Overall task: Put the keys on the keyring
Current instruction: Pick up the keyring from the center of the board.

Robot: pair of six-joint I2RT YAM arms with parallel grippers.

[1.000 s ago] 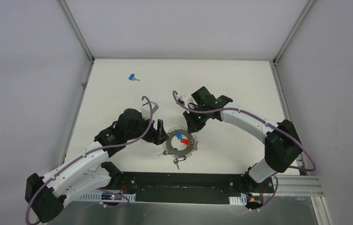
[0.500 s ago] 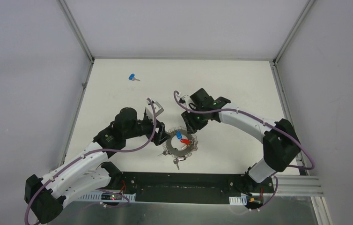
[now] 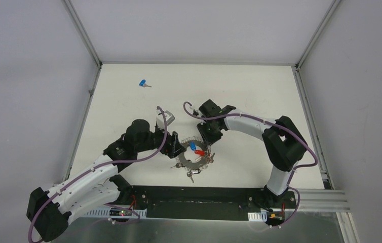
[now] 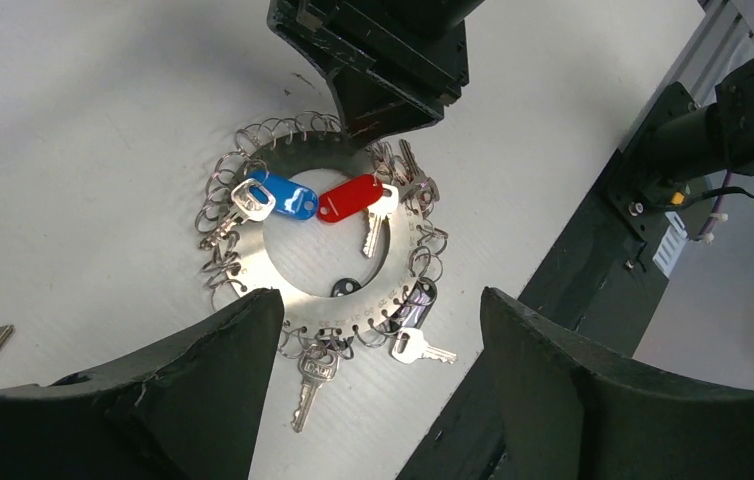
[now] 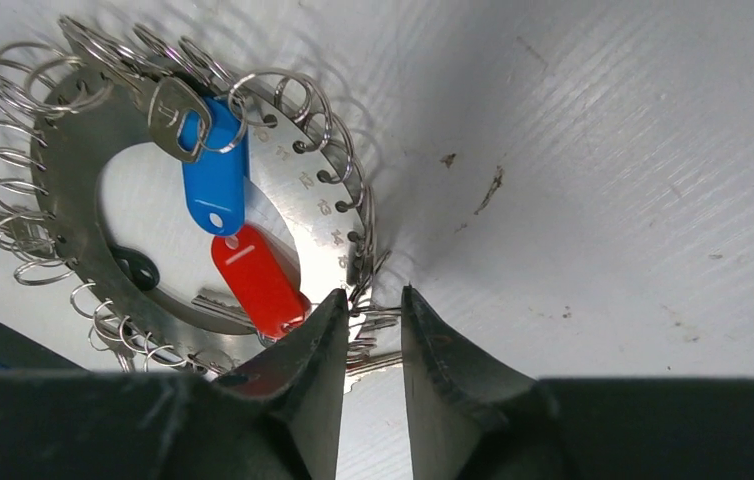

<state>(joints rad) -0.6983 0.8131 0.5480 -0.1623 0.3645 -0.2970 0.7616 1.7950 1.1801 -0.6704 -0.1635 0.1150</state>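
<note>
- Two grippers flank the keyring [image 3: 195, 155], which lies flat on the table [image 3: 260, 91], close to the front rail [image 3: 199, 195].
- The left gripper [image 4: 378, 305] stands wide and empty, held above the table at the keyring's left side.
- The right gripper [image 5: 371, 300] is nearly closed at the rim, with wire loops [image 5: 375, 322] in the gap; a grip cannot be confirmed.
- The blue key [image 3: 143, 83] lies loose at far left, well apart.
- Judged: keyring stiff and thin, loops prone to snag; take it at the rim. Key light and slippery; take its head.
- Room is open behind and tight toward the rail.
</note>
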